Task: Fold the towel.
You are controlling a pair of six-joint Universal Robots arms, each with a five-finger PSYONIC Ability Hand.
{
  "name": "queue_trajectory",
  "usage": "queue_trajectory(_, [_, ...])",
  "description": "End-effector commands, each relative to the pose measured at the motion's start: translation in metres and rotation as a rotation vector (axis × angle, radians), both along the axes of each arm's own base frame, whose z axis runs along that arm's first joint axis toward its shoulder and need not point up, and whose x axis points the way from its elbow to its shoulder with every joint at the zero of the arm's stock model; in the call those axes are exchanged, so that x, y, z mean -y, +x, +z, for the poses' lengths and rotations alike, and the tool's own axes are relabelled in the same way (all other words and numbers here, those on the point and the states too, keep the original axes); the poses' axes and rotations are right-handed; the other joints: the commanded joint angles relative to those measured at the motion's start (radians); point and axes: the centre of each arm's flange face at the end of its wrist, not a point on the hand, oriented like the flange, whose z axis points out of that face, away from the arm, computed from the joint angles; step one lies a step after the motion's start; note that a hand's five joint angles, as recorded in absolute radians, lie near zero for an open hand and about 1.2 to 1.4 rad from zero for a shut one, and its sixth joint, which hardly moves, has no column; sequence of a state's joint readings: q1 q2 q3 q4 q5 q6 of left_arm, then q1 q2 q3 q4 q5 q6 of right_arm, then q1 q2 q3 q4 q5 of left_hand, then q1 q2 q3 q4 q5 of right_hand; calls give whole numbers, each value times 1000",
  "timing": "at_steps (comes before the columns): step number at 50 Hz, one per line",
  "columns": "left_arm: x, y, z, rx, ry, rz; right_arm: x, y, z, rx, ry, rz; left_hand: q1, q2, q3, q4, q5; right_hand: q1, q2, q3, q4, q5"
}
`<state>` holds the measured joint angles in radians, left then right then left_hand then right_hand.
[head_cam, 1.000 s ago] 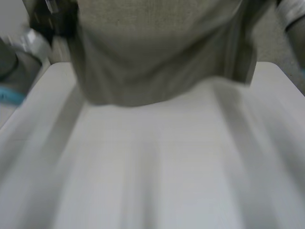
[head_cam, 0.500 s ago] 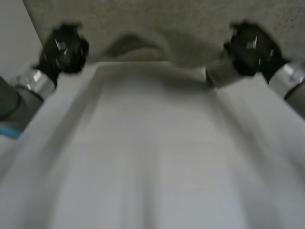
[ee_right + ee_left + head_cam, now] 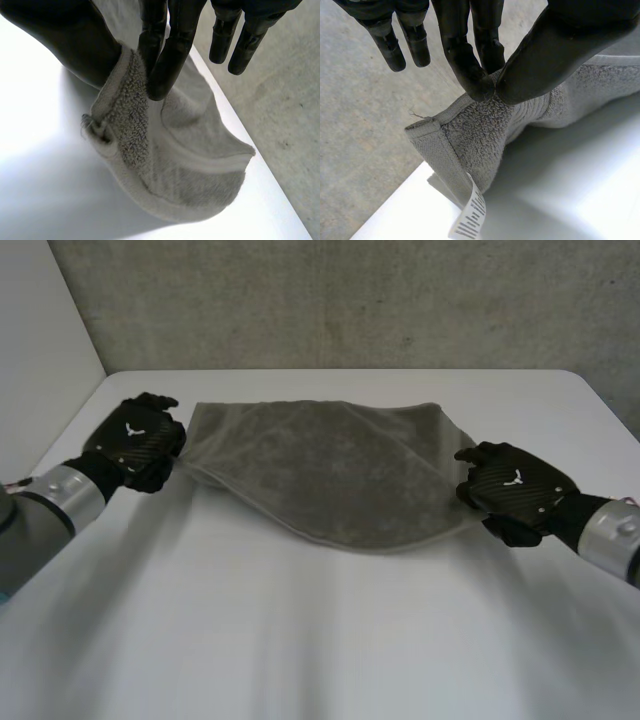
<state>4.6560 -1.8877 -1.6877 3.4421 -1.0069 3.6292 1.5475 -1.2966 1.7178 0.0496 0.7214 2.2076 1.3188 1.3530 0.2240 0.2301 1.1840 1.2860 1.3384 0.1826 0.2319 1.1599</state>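
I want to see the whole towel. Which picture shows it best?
The head view: the whole towel stretches between the left hand and the right hand. Each wrist view gives one pinched corner up close.

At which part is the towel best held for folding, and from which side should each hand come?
By its two end corners, each hand from its own outer side. The towel lies spread on the table with a corner at each side; the left hand and right hand pinch those corners between thumb and fingers.
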Motion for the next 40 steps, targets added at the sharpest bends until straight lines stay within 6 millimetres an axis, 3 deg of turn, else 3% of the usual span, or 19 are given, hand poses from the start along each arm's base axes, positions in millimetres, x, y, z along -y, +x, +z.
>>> queue_trajectory(1, [-29, 9, 31, -64, -9, -22, -32, -9, 30, 45, 44, 58, 77, 43, -49, -56, 38, 110, 58, -8, -57, 62])
queue_trajectory(9, [-47, 35, 44, -165, 55, -91, -66, -13, 22, -22, 32, 131, 77, 43, -49, -56, 38, 110, 58, -8, -57, 62])
queue_trajectory(15, [-38, 65, 49, -185, 86, -23, -91, -9, 20, -99, 83, 222, 77, 43, -49, -56, 38, 110, 58, -8, -57, 62])
queue_trajectory(19, [-30, 72, 53, -179, 68, -2, -96, -7, 27, -122, 67, 270, 77, 43, -49, -56, 38, 110, 58, -8, -57, 62])
queue_trajectory(24, [-8, 76, 51, -181, 69, 6, -71, -6, 36, -119, 33, 268, 77, 43, -49, -56, 38, 110, 58, -8, -57, 62])
queue_trajectory(26, [4, 77, 49, -181, 72, 20, -49, 6, 35, -100, 61, 274, 77, 43, -49, -56, 38, 110, 58, -8, -57, 62])
queue_trajectory(27, [14, 70, 46, -177, 73, 25, -49, 6, 35, -100, 61, 274, 77, 43, -49, -56, 38, 110, 58, -8, -57, 62])
queue_trajectory(29, [24, 59, 44, -168, 69, 28, -21, 15, 29, -138, 66, 209, 77, 43, -49, -56, 38, 110, 58, -8, -57, 62])
queue_trajectory(30, [33, 47, 38, -160, 71, 32, -21, 16, 29, -138, 66, 209, 77, 43, -49, -56, 38, 110, 58, -8, -57, 62])
queue_trajectory(31, [44, 39, 32, -154, 74, 46, -7, 19, 28, -162, 47, 165, 77, 43, -49, -56, 38, 110, 58, -8, -57, 62])
queue_trajectory(34, [61, 28, 20, -146, 81, 68, 18, 25, 24, -187, 7, 93, 77, 43, -49, -56, 38, 110, 58, -8, -57, 62])
queue_trajectory(40, [78, 21, 8, -147, 82, 73, 45, 31, 22, -127, -1, 8, 77, 43, -49, -56, 38, 110, 58, -8, -57, 62])
